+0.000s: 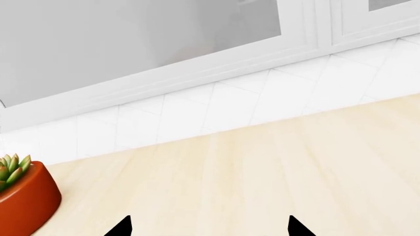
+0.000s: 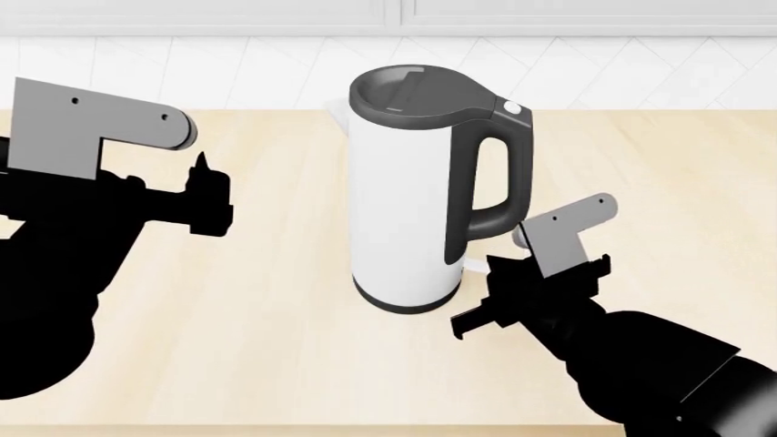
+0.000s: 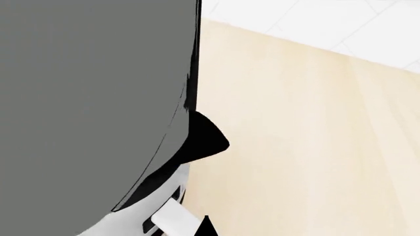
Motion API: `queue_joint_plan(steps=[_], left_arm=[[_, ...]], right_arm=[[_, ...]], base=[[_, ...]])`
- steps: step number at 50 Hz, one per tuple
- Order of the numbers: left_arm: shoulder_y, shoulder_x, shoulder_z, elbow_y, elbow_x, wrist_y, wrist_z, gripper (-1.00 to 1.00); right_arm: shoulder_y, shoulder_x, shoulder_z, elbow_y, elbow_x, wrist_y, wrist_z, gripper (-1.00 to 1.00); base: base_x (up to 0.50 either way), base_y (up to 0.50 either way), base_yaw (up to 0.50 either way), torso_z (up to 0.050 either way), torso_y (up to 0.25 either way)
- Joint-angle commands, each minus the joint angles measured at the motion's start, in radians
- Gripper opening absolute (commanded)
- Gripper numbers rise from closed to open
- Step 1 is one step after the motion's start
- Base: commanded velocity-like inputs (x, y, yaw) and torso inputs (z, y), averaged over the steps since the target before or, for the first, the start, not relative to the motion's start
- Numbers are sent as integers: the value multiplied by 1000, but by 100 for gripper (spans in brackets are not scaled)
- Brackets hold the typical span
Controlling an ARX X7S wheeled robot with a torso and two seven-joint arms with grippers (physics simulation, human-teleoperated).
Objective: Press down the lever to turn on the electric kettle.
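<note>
No brand, label or writing is showing on anything in view. The electric kettle (image 2: 407, 196) is standing upright on the pale wooden counter (image 2: 267, 346), near the middle of the head view, its dark grey lid (image 2: 407, 91) sitting closed, so whatever it is holding cannot be told; its dark loop handle (image 2: 486, 187) is facing the robot's right side, with a small white round button (image 2: 512, 108) sitting at the handle's top. The lever (image 3: 172, 217) is showing in the right wrist view as a flat white tab jutting from the kettle's base under the handle; in the head view only a sliver of it (image 2: 469, 264) is peeking out beside the base. The right gripper (image 2: 516, 296) is hovering just beside the kettle's base below the handle, fingertips near the lever; whether it is touching the tab, or whether its jaws are parted or closed, cannot be told from these frames. The left gripper (image 2: 206, 196) is hanging well apart from the kettle, over bare counter; in its wrist view its two dark fingertips (image 1: 121, 228) are standing spread with nothing between them. That same view is showing a red-orange pot (image 1: 26, 201) holding a small green succulent (image 1: 13, 167), sitting on the counter near a white tiled backsplash (image 1: 196, 113).
</note>
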State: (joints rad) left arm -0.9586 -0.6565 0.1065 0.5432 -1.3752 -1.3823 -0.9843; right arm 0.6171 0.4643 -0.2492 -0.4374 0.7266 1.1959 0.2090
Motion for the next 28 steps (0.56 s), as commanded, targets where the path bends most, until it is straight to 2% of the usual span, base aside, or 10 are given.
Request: queue_joint_plan(steps=[1,19,28], left_arm=[[-6,-7,4,0,-17,5,-15,100],[-11,-24,0,8,-52,15,-44,100],[-24,-33,-1,10,-83,12,-70,100]], right_arm=[[-27,-11,-90,106,-54,-51,-27,-100],[-43,-55,-237,245,-120,-103,-69,-100],[-129,-33,-337,286,-140,-65,-75,-100]], base=[[0,0,0,0,0],[2,0,2,0,0],[1,1,2,0,0]])
